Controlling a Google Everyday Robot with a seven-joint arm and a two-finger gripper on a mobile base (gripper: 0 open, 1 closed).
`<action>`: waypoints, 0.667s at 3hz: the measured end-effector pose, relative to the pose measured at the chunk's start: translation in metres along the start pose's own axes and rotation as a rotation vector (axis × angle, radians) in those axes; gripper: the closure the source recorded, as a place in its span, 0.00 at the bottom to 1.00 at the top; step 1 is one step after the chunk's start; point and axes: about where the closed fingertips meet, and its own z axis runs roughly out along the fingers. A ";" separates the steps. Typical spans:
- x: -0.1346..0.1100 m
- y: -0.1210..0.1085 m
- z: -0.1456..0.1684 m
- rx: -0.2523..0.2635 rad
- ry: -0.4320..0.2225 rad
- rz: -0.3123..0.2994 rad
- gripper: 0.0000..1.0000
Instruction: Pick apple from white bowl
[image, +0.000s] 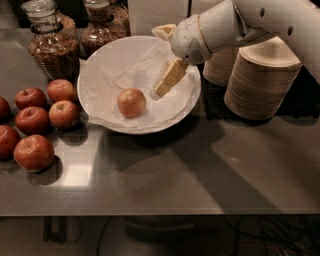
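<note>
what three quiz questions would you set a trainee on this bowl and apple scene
1. True or false: the apple lies in the white bowl.
2. The gripper hangs: A) over the bowl, right of the apple in the picture; B) left of the apple; C) resting on top of the apple.
3. What fruit sits on the table outside the bowl?
Key: 1 true; 2 A; 3 red apples.

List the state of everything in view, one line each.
apple, lying loose in the white bowl
white bowl, upright, paper-lined
claw, hovering in the bowl, right of the apple
red apples, loose on the table, left of the bowl
glass jars, upright, filled
paper bowls, stacked, right of the bowl
</note>
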 end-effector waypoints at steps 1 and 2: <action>0.033 0.027 0.008 -0.034 0.053 0.038 0.00; 0.049 0.048 0.026 -0.098 0.090 0.034 0.00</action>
